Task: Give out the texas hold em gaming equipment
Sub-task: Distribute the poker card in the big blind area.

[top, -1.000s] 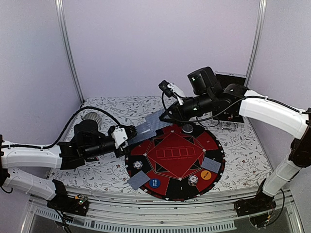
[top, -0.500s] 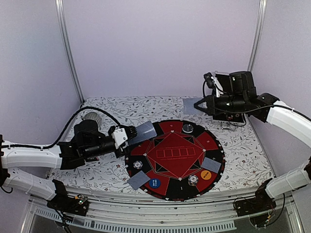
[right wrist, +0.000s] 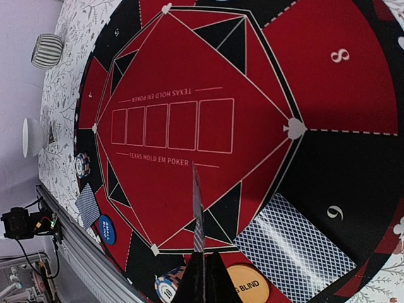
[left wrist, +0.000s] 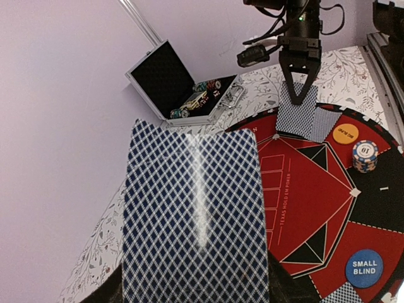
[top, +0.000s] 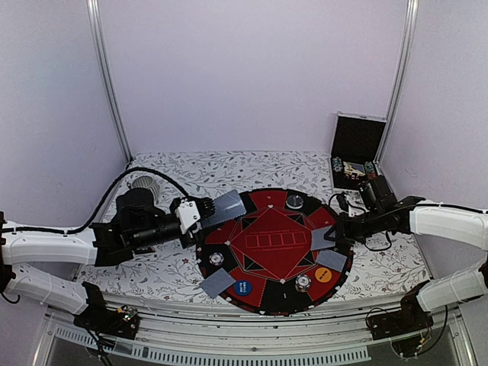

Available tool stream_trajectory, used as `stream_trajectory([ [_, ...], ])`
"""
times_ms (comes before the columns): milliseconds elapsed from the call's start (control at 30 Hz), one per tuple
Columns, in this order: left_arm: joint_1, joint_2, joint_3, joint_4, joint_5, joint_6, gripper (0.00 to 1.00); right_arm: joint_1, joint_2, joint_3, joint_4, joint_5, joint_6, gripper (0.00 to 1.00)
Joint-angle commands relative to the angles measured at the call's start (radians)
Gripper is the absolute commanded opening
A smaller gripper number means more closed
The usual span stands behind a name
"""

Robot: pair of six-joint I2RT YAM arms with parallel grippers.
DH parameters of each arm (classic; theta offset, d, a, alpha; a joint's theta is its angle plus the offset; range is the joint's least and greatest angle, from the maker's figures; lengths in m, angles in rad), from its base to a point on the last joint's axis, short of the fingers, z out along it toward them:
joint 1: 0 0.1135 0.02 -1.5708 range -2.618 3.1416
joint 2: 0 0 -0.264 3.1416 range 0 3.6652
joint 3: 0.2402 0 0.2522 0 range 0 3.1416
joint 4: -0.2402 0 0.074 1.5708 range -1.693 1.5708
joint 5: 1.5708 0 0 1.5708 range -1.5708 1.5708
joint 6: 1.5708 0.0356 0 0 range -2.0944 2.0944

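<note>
Right arm reaches low over the mat's point(top: 274, 245) right side, right claw point(top: 336, 234) pinching a held card point(top: 321, 237) near a flat card point(top: 331, 259). Left arm lies level, left claw point(top: 200, 213) clamping the deck point(top: 226, 207) at the mat's left rim.

You can count four grey-blue card backs: the left-edge card point(top: 229, 206), right-edge card point(top: 322, 236), near-right card point(top: 330, 259) and near-left card point(top: 217, 282). On the one round mat point(top: 274, 244) you have two striped chip stacks, the left stack point(top: 217, 258) and near stack point(top: 303, 282), one dark round piece point(top: 294, 200), one blue disc point(top: 242, 287) and one orange disc point(top: 323, 274); beyond it, one ribbed cup point(top: 142, 183) and one open case point(top: 358, 141)
</note>
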Motion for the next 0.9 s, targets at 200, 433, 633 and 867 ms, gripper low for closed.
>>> stream_trajectory([
  [200, -0.024, -0.022, 0.029, 0.017, 0.008, -0.012, 0.53, -0.087, -0.11, -0.161, 0.116, -0.092, 0.154, 0.02],
  [433, -0.027, -0.019, 0.029, 0.015, 0.006, -0.013, 0.53, -0.128, -0.167, -0.232, 0.176, -0.093, 0.211, 0.02],
  [633, -0.029, -0.018, 0.029, 0.013, 0.003, -0.01, 0.53, -0.159, -0.162, -0.302, 0.285, -0.144, 0.27, 0.02],
  [867, -0.029, -0.017, 0.029, 0.014, -0.003, -0.006, 0.53, -0.161, -0.104, -0.32, 0.364, -0.192, 0.291, 0.02],
])
